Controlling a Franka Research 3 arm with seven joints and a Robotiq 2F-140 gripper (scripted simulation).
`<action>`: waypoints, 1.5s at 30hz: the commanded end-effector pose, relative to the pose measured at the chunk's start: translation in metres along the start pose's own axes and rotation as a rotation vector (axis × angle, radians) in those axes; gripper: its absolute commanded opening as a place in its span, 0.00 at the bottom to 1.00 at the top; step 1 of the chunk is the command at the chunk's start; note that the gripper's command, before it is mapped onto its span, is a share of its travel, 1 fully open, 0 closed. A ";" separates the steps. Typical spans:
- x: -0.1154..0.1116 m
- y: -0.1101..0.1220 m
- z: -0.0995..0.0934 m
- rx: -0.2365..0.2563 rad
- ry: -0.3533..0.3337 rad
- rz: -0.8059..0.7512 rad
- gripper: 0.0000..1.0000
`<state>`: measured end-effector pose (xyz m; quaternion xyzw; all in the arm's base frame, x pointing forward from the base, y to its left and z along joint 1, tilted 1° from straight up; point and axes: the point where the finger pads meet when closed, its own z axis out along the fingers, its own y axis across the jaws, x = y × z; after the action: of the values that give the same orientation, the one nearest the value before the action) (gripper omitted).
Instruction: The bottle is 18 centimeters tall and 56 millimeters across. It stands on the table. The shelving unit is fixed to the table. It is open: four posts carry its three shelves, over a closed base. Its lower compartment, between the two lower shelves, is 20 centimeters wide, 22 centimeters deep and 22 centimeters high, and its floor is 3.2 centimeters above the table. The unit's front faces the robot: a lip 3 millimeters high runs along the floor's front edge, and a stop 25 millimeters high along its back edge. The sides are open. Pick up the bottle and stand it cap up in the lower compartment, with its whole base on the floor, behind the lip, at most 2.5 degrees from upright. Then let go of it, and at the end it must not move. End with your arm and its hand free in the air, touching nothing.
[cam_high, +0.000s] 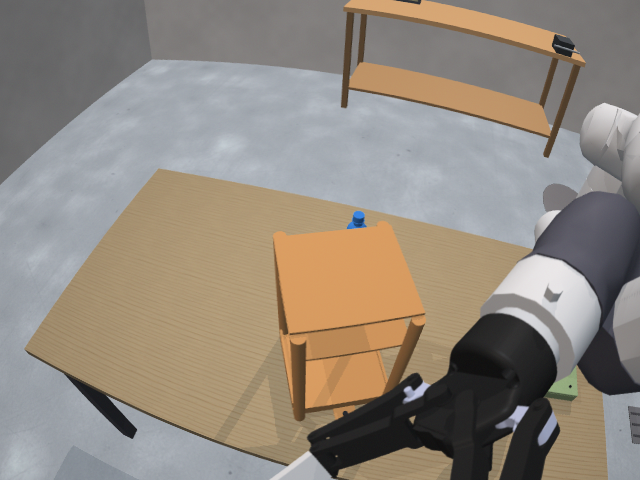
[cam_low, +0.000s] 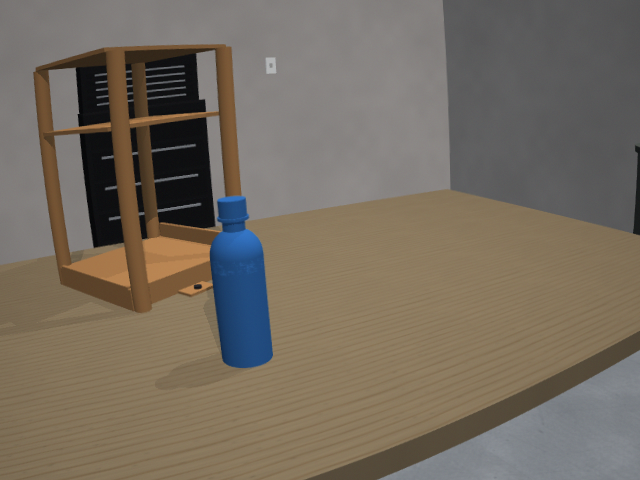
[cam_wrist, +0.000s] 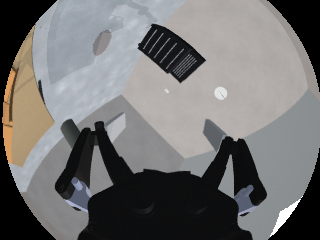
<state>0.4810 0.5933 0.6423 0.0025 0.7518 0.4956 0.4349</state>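
Blue and upright, the bottle (cam_low: 241, 289) stands cap up on the wooden desk (cam_low: 413, 289), just beyond one side of the shelving unit (cam_high: 343, 276) and toward the desk's far edge. From the top view only its blue cap (cam_high: 357, 219) peeks over the unit's top board. The shelving unit sits near the middle of the desk, with its open front facing the robot. Its lower compartment has nothing in it. The black gripper (cam_high: 434, 452) hangs in the air over the near right corner of the desk, well apart from the bottle. Its fingers are spread wide and it holds nothing. A green base plate (cam_high: 566, 390) lies on the desk near the right edge, partly hidden by the arm.
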 end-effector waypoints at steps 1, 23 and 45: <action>0.005 0.006 0.001 -0.007 0.017 -0.003 1.00; -0.022 -0.017 0.009 0.014 0.040 0.002 1.00; -0.049 -0.044 0.013 0.045 0.065 0.009 1.00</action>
<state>0.5236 0.5671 0.6447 -0.0097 0.7639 0.4845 0.4262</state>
